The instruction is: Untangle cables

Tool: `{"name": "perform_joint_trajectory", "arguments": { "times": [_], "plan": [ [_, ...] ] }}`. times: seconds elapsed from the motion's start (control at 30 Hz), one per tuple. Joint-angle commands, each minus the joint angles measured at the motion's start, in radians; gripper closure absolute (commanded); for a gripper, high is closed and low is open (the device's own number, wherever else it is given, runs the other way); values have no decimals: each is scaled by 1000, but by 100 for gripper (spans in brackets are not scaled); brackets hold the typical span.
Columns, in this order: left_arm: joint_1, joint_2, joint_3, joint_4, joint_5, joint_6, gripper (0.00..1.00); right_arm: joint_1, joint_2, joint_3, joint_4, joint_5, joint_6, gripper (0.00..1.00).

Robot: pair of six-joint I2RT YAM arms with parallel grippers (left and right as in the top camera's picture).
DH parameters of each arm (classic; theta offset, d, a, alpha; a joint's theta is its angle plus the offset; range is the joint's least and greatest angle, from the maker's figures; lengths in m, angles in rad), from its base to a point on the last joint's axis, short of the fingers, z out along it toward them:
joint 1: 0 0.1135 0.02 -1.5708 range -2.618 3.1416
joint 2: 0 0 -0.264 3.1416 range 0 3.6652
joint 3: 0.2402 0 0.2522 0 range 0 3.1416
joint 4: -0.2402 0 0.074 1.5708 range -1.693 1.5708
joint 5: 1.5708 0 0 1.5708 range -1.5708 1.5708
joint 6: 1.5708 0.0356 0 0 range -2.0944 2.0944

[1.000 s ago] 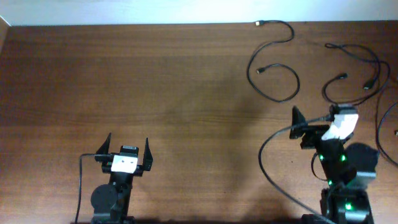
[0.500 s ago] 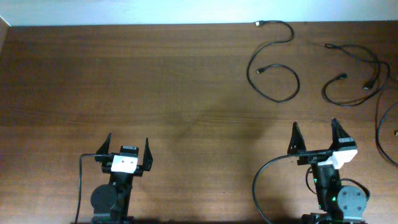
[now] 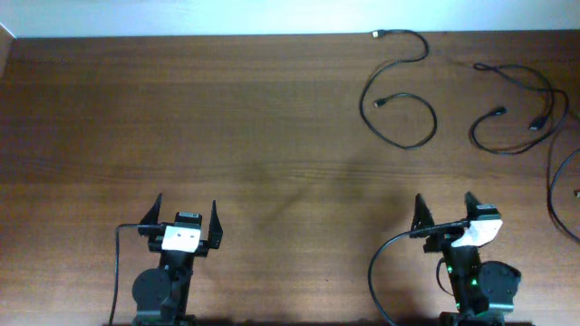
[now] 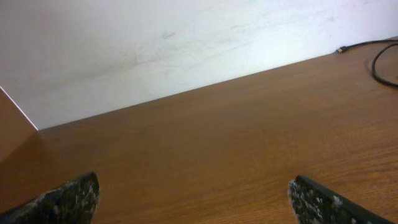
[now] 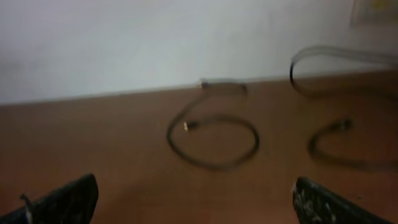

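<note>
Nearest us, the left gripper (image 3: 186,205) and right gripper (image 3: 444,199) both sit released, jaws spread, grasping nothing, over the near edge of the wooden table (image 3: 272,118). Farther out, toward the far right corner, we log a looped black cable (image 3: 408,146). A second cable (image 3: 507,152) lies apart to its right, and a third cable (image 3: 551,186) lies at the table's right edge. The loop's plug end (image 3: 376,34) lies by the wall (image 3: 181,16).

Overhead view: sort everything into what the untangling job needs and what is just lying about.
Job:
gold-tipped cable
middle cable
right-edge cable
left tool and right tool, both open and touching no cable

Not the job:
arm wires
table
wall
</note>
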Motion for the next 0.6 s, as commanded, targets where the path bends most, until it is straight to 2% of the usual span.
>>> {"name": "perform_joint_trajectory", "arguments": {
  "times": [0.0, 0.3, 0.57],
  "plan": [
    [4, -7, -2, -8, -6, -10, 1, 5, -39, -5, -8, 9, 10, 1],
    [4, -7, -2, -8, -6, -10, 1, 76, -56, -5, -8, 5, -211, 1],
    [4, -7, -2, -8, -6, -11, 1, 83, -56, -5, -8, -6, -200, 1]
  ]
}}
